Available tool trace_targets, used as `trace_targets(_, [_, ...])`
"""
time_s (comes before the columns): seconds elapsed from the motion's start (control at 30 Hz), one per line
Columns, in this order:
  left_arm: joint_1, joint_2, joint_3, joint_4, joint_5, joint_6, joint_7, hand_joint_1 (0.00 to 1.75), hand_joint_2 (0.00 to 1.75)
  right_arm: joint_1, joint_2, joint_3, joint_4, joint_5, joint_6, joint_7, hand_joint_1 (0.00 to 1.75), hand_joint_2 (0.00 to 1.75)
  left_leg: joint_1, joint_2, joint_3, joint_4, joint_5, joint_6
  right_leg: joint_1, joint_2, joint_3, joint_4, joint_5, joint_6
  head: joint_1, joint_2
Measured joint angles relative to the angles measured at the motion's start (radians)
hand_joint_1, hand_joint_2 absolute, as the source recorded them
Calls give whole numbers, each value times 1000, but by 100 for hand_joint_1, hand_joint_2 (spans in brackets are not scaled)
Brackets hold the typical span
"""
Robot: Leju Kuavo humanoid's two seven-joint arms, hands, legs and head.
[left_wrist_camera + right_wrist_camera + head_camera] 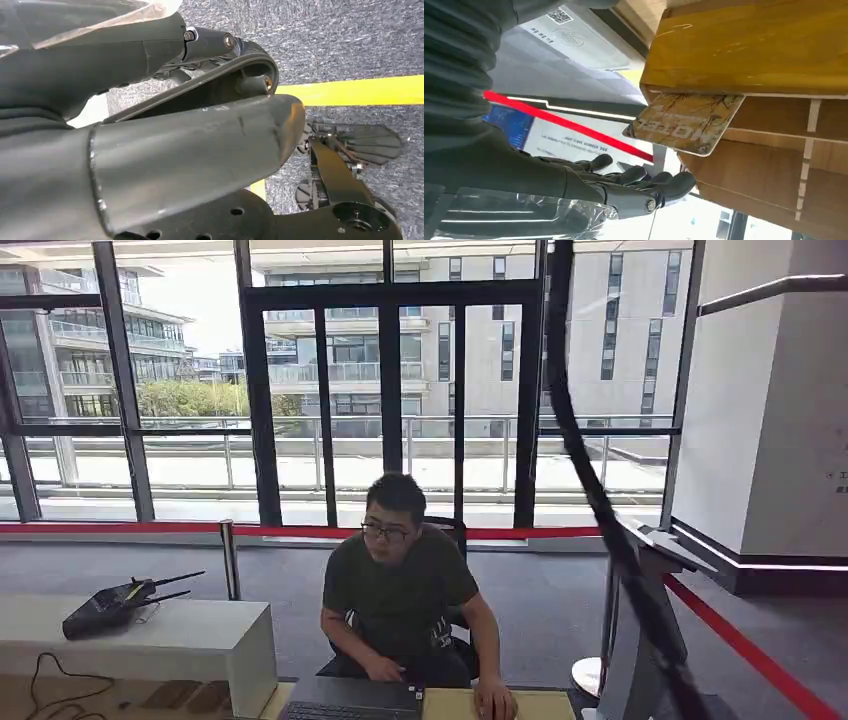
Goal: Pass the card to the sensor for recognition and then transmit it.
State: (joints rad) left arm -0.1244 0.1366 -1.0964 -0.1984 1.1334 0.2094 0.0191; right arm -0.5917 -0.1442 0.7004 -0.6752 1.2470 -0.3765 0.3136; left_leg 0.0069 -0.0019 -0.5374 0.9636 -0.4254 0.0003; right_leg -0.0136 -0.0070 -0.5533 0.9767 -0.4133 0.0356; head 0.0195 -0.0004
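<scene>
Right hand [624, 185] holds nothing: dark fingers stretched out side by side, thumb off to one side, near the card but not touching it. Brownish plastic card w/ bare-branch print and pale lettering [686, 122] sticks out past the edge of the yellow-brown wooden bench [749, 45], one rounded corner hanging free, the rest lying flat against the wood. Left hand [190, 145] hangs over grey carpet; grey thumb and one dark finger show, nothing seen in it, but can't tell whether it's spread or curled.

Step in hand, prob: take the card off the bench edge. To do it well: bring the fingers to the overhanging part, thumb on one face and fingers on the other, pinch near the free corner, then slide the card out along the wood, not prying, so it doesn't flip or drop. Keep it flat for the reader afterwards. Sensor can't be made out w/ certainty. Person in dark tee [400, 590] sits at the far side behind a grey laptop [350, 702], likely the one to receive it.
</scene>
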Motion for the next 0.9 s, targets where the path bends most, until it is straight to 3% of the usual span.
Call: trace_targets(0.9, [0,-10,0,0,40,45,5,0,0,-43,59,16,26,49,40,1,0,175,0,0,0,0,0,0,0,0,0,0,0,0,0,0])
